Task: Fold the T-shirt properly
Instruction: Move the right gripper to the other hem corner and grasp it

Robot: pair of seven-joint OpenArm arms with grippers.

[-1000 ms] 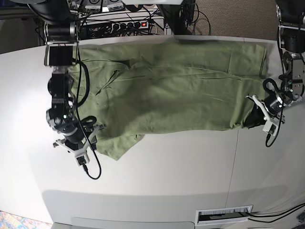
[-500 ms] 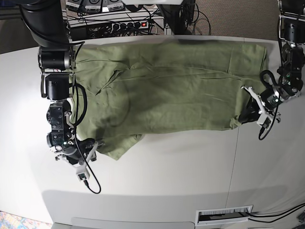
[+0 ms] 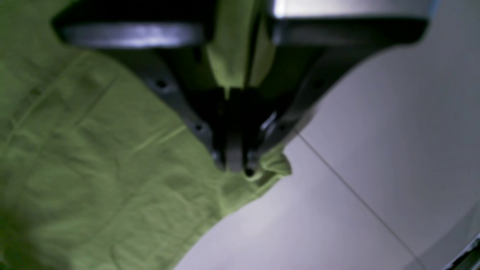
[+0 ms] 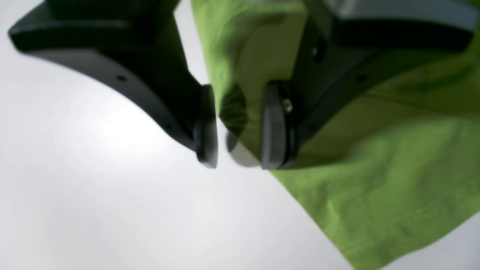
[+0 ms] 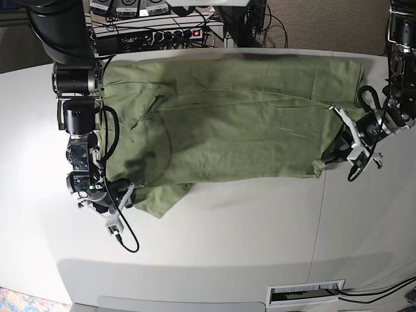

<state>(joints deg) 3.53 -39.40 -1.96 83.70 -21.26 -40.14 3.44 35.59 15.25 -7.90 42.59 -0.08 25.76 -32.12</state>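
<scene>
Your white tabletop carries the T-shirt, spread between both tools. Your left tool is pinched tight on its corner. Your right tool stands slightly parted, with the shirt's edge between its pads.

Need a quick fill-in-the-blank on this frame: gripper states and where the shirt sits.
1. The left gripper is ____ on a corner of the T-shirt.
2. The right gripper has its jaws ____, with no cloth pinched between them.
3. The T-shirt's colour is ____.
4. The T-shirt lies spread on the white ____.

Missing words: shut; open; green; table
</scene>
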